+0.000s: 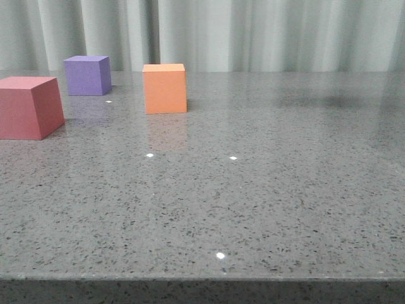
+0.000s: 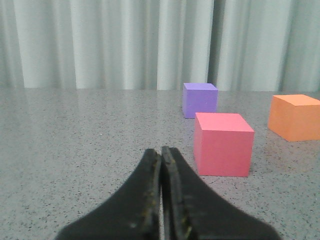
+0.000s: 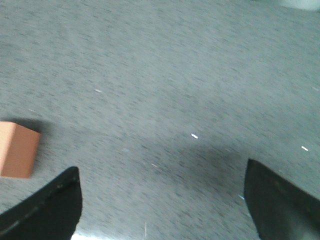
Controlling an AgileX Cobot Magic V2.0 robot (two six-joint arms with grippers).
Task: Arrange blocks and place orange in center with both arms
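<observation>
From the front, the orange cube [image 1: 164, 88] stands flat on the grey speckled table [image 1: 266, 190], its face toward the camera, near the purple cube [image 1: 87, 75] and red cube [image 1: 28, 106]; a pale curtain [image 1: 266, 31] hangs behind.

The left wrist view shows the left gripper [image 2: 161, 165] with its fingers pressed together, holding nothing; the red cube [image 2: 222, 144] is just ahead, the orange cube [image 2: 296, 117] further aside.

In the right wrist view the right gripper [image 3: 160, 200] is spread wide, with the orange cube [image 3: 17, 149] outside its fingers.

Speckled grey stone-like tabletop [image 1: 266, 190], polished, glossy, mirroring the cubes. Matte, smooth-faced orange cube [image 1: 164, 88], purple cube [image 1: 87, 75], pink-red cube [image 1: 28, 106]. Pale pleated cloth curtain [image 1: 266, 31] behind. Matte black plastic-looking left gripper [image 2: 161, 165] fingers.
</observation>
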